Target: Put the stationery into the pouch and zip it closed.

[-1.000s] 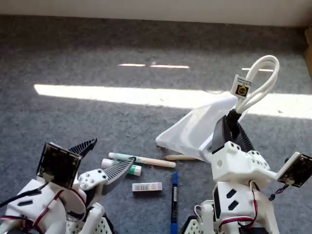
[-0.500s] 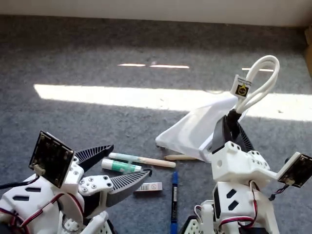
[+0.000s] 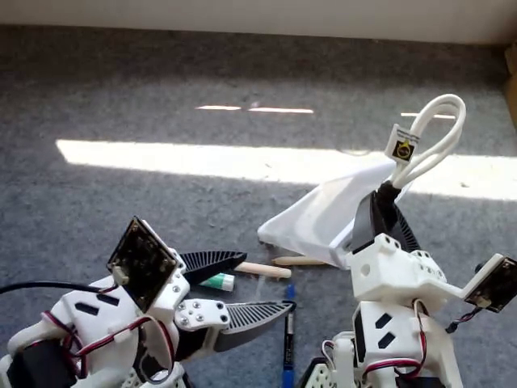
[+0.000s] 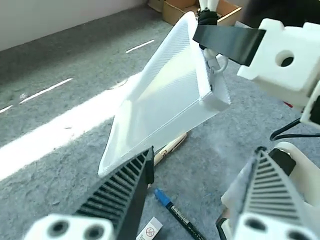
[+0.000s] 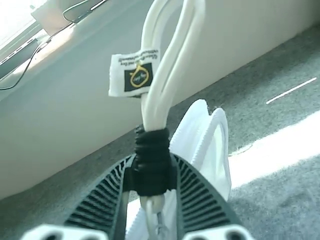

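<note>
Your right claw (image 5: 150,167) is clamped on the black binding at the foot of the white cord loop (image 3: 432,137). It holds the white pouch (image 3: 323,214) tilted up off the grey carpet (image 3: 161,89), low end towards the left. Your left claw (image 3: 266,281) gapes wide, low and near, just left of the pouch. The stationery lies on the carpet between your two arms: a blue pen (image 3: 287,343) by the nearer finger, a wooden pencil (image 3: 300,260) at the pouch's low edge, a green-capped marker (image 3: 218,281) beside the farther finger, and a small white eraser (image 4: 150,231)
</note>
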Controlling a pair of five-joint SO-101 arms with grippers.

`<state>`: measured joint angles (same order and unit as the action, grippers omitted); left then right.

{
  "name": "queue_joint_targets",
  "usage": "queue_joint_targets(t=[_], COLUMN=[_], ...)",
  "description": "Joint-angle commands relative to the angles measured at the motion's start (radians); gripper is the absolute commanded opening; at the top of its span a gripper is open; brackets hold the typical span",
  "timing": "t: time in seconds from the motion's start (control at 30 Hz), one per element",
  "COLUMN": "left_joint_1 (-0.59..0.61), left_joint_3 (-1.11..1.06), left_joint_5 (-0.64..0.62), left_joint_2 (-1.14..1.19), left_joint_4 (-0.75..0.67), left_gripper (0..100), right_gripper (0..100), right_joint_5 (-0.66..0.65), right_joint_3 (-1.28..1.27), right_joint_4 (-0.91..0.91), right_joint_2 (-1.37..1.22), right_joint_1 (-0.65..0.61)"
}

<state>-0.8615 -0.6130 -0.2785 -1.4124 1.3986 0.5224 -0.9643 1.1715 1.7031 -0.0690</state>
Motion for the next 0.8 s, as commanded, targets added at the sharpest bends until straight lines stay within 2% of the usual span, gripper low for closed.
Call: queue_joint_targets(t=[0.0, 0.4, 0.57, 0.77], left_joint_1=[-0.036, -0.036, -0.036, -0.036], left_joint_3=[-0.015, -0.209, -0.213, -0.214], left_joint_5=[-0.006, -0.011, -0.012, -0.014], left_joint_2=[0.027, 0.027, 0.027, 0.027], left_joint_4=[-0.094, -0.350, -0.373, -0.371], left_gripper=[28, 28, 28, 28], right_gripper=[0.4, 0.4, 0.4, 0.4], right_joint_5=[0.014, 0.014, 0.015, 0.015], right_joint_3=[-0.065, -0.065, -0.065, -0.058], right_joint_4=[-0.001, -0.001, -0.001, 0.007], right_joint_2=[-0.048, -0.048, -0.048, -0.048], right_joint_1=[-0.005, -0.005, -0.007, -0.099])
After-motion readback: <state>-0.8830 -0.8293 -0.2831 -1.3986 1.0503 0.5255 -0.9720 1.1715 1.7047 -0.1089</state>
